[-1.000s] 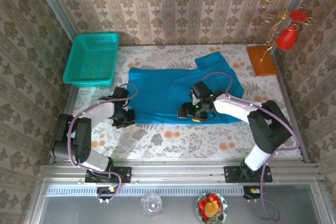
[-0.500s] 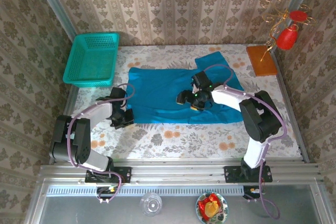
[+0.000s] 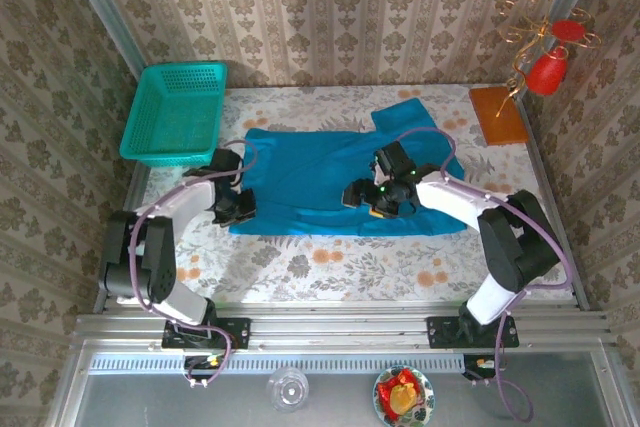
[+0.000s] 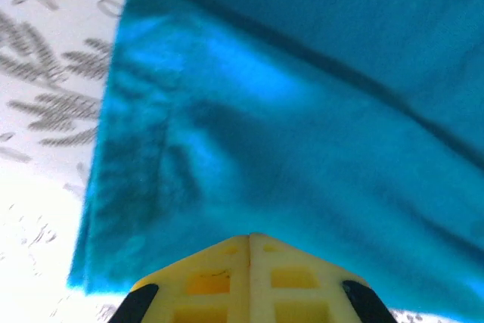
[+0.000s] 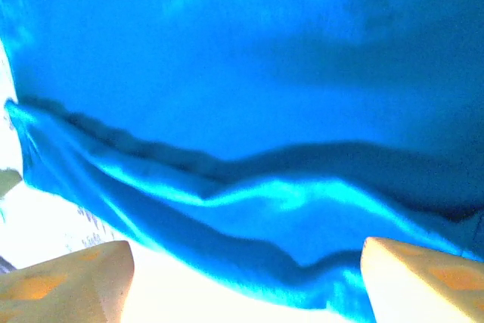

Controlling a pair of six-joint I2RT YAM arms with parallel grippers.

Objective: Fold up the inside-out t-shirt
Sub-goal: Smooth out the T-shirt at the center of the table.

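My left claw (image 4: 249, 246) is fully closed, its fingertips together on the near-left hem of the inside-out t-shirt (image 3: 310, 172). The cloth runs straight out from the tips, so I judge it pinched. My right claw (image 5: 242, 281) is wide open and holds nothing. Its fingers stand either side of a raised fold by the shirt's near edge, right of centre.

The shirt lies on the table (image 3: 300, 262) with its long axis left to right, spreading far and right from my left claw. The right arm is nearer the sleeve end. The green mesh basket (image 3: 175, 112) stands far left, apart from the shirt.
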